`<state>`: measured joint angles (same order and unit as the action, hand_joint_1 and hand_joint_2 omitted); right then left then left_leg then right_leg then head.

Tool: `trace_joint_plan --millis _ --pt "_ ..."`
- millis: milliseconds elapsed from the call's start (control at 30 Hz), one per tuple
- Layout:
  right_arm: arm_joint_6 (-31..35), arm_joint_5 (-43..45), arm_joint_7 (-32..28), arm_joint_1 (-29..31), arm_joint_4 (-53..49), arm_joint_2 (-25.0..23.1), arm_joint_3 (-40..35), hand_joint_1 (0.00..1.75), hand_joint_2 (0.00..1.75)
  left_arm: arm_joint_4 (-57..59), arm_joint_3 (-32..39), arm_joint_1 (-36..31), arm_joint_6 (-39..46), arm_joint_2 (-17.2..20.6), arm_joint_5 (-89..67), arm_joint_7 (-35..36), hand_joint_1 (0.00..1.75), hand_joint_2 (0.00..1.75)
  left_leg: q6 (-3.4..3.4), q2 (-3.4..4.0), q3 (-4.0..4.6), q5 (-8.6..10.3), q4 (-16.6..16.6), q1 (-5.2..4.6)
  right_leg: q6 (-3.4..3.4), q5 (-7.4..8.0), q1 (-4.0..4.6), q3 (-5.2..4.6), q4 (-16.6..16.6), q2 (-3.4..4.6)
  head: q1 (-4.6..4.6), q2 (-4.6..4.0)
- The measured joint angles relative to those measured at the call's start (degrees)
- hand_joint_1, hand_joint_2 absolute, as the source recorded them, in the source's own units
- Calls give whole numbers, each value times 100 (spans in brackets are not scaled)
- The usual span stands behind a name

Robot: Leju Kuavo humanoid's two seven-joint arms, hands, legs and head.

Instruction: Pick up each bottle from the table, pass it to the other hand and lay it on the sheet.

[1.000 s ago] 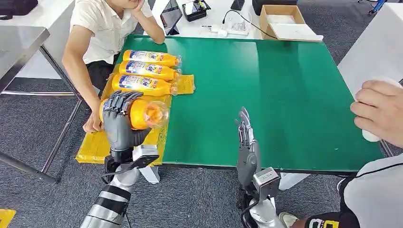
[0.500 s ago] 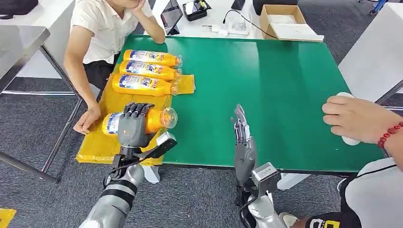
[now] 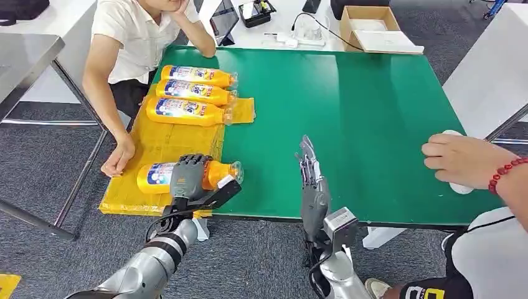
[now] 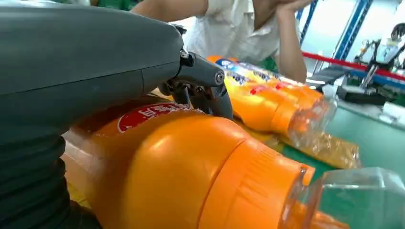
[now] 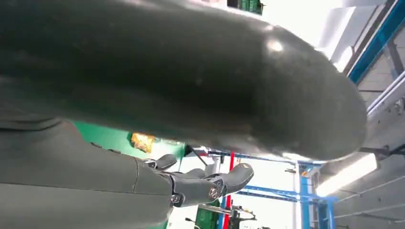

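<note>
My left hand point(image 3: 188, 176) grips an orange bottle point(image 3: 157, 177) with a clear cap, lying sideways on the near part of the yellow sheet point(image 3: 163, 143). In the left wrist view the bottle point(image 4: 191, 171) is close up under my hand point(image 4: 86, 57). Three more orange bottles point(image 3: 187, 111) lie side by side on the far part of the sheet. My right hand point(image 3: 312, 184) stands edge-up over the green table point(image 3: 348, 112) near its front edge, fingers straight and holding nothing; its fingers point(image 5: 205, 183) show in the right wrist view.
A person sits at the table's left, one hand point(image 3: 118, 159) resting on the sheet beside my bottle. Another person's hand point(image 3: 464, 161) rests on a white object at the table's right edge. A cardboard box point(image 3: 370, 28) and cables lie beyond the table.
My left hand has lowered the bottle from the air down onto the sheet, turning it on its side. The person's hand at the right has shifted left over the white object.
</note>
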<state>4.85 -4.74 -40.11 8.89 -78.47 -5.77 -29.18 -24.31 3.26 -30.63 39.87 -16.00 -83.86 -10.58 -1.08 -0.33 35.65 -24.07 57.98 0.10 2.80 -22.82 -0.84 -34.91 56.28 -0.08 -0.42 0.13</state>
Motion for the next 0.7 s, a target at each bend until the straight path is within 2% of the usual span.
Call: trace_joint_plan --millis 200,233,267,300,333,367,400,567,700 --pt "13 17 0 40 107 -39 39 0 0 280 -114 -70 -157 29 -2 86 175 175 -1 -1 -2 1 0 0 0 1 0 2 0 -1 -2 0" --pt "15 15 0 45 123 -42 44 0 0 310 -127 -81 -162 33 0 88 150 175 0 -1 -3 1 0 0 0 1 0 3 0 0 0 0" --pt "15 18 0 47 129 -42 48 0 0 328 -131 -87 -168 33 0 88 82 175 0 -1 -4 1 0 0 0 1 0 4 0 0 -2 0" --pt "15 17 0 47 140 -44 50 0 0 341 -136 -92 -177 35 13 88 49 175 0 -1 -4 1 0 0 0 1 0 4 0 0 0 0" --pt "20 17 0 47 153 -44 52 0 0 363 -136 -100 -227 35 60 62 2 175 0 -1 -4 1 0 0 0 1 0 4 1 0 -2 0" --pt "22 15 0 47 162 -44 55 0 0 374 -136 -106 -277 35 115 8 0 175 0 -1 -5 1 0 0 0 1 0 4 0 -1 -2 0" --pt "33 15 0 46 171 -44 59 0 0 383 -133 -119 -413 31 306 -142 0 0 0 -1 -5 1 0 0 0 1 0 4 0 -1 0 0" --pt "48 2 0 46 175 -42 105 0 0 394 -66 -308 -1491 -48 1130 -937 0 0 -1 -23 -15 2 0 -1 0 -1 -3 20 -1 -20 0 0" --pt "28 -24 0 46 175 -42 142 0 0 328 -96 -502 -2442 -153 1224 -1022 0 0 -2 -25 -44 1 0 -3 0 -2 -5 51 -3 -23 0 0"
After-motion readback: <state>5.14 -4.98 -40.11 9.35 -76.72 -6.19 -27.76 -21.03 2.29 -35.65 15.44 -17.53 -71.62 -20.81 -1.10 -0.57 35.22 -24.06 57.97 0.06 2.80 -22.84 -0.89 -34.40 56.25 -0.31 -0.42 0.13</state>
